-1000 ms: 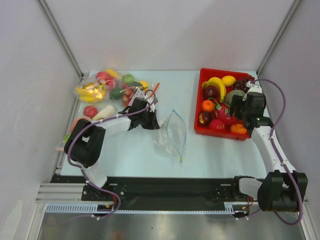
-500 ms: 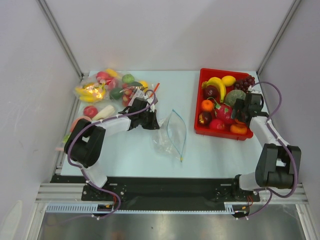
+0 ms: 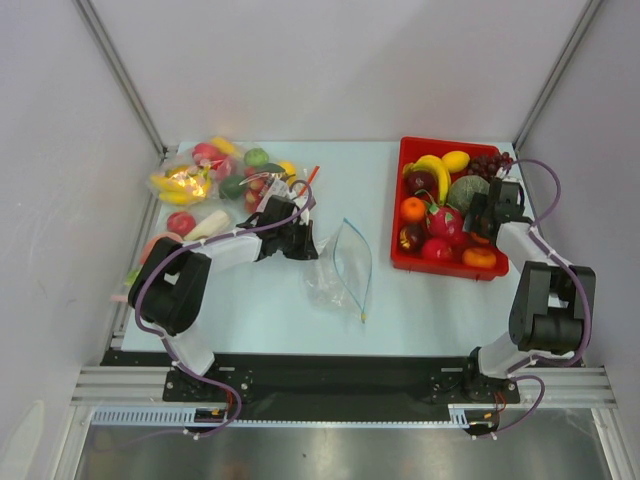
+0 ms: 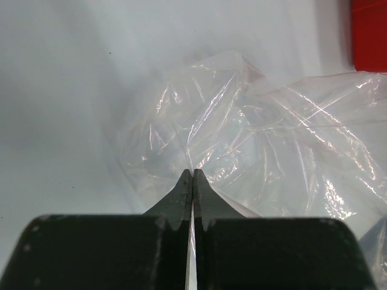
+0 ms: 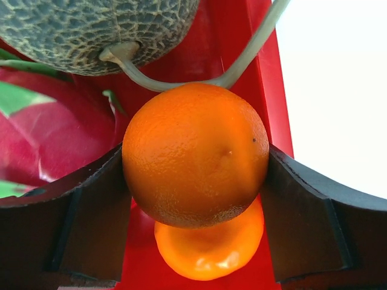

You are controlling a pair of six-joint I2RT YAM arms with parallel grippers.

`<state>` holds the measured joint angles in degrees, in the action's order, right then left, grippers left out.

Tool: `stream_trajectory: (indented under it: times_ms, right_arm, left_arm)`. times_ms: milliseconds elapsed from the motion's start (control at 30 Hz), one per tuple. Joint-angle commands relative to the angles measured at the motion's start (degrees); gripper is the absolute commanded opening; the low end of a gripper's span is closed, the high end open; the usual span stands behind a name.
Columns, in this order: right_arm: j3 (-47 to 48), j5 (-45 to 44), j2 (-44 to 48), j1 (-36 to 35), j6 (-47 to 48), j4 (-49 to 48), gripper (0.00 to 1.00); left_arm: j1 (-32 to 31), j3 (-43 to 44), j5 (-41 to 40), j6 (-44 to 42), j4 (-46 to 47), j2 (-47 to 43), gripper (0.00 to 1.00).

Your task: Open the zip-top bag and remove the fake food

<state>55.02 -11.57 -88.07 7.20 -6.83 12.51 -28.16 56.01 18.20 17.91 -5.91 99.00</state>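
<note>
Left gripper (image 4: 192, 175) is closed tight on a fold of the bag (image 4: 272, 151), which lies mid-tabletop and looks empty; right gripper (image 5: 195, 158) clamps an orange (image 5: 193, 145) over the red bin (image 5: 266, 103) at the tabletop's right edge; the smooth, round fruit could slip and bounce out.

White panel walls (image 3: 330, 70) surround my pale blue bench (image 3: 250, 310), evenly lit; slanted aluminium posts (image 3: 120, 75) frame its far corners, a black rail (image 3: 340, 375) lines its near edge.

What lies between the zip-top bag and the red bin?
Nothing: in the top view only bare table separates the zip-top bag from the red bin.
</note>
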Motion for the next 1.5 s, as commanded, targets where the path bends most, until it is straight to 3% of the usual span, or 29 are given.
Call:
stream_trajectory:
  times_ms: [0, 67, 233, 300, 367, 900, 1000, 1033, 1100, 1133, 1233, 1467]
  right_arm:
    - [2.54, -3.28, -1.75, 0.88, 0.59, -1.88, 0.44]
    - [2.46, -3.37, -1.84, 0.88, 0.5, -1.18, 0.59]
    - [1.75, -1.35, 0.26, 0.88, 0.41, -0.65, 0.77]
    - [1.84, -0.65, 1.14, 0.88, 0.33, -0.3, 0.92]
    - [1.75, 0.06, 2.55, 0.88, 0.41, 0.32, 0.99]
    - [2.37, 5.76, 16.52, 0.88, -1.34, 8.92, 1.0]
    - [2.63, 8.66, 20.04, 0.8, -1.87, 10.59, 1.0]
    - [2.72, 9.37, 21.44, 0.8, -2.04, 10.95, 1.0]
    - [2.72, 10.95, 22.85, 0.8, -2.31, 12.09, 0.99]
    - [2.63, 10.96, 23.9, 0.8, -2.31, 12.44, 1.0]
    - [2.37, 13.94, 25.92, 0.62, -2.4, 13.68, 1.0]
    - [0.61, 16.58, 31.72, -1.75, -2.57, 14.29, 1.0]
  left_arm:
    - [-0.23, 0.86, -0.35, -1.21, -0.33, -1.88, 0.0]
    - [-0.23, 0.86, -0.44, -1.21, -0.33, -1.97, 0.0]
    - [-0.31, 0.86, 0.0, -1.12, -0.42, -2.06, 0.0]
    - [-0.23, 0.77, 0.0, -1.12, -0.33, -2.14, 0.0]
    - [-0.31, 0.77, 0.08, -1.04, -0.41, -2.23, 0.0]
    - [-0.23, 0.59, -1.23, 0.1, -0.5, -5.48, 0.02]
    - [-0.23, 0.33, -2.11, 0.28, -1.38, -7.32, 0.21]
    - [-0.23, 0.16, -2.37, 0.46, -1.73, -8.46, 0.34]
    - [-0.23, -0.46, -2.99, 0.72, -2.08, -9.96, 0.48]
    - [-0.23, -0.64, -3.77, 0.72, -2.61, -11.45, 0.6]
    - [-0.23, -0.81, -5.27, 0.72, -4.37, -13.56, 0.77]
    - [1.0, -2.92, -12.9, 3.0, -7.8, -25.14, 0.85]
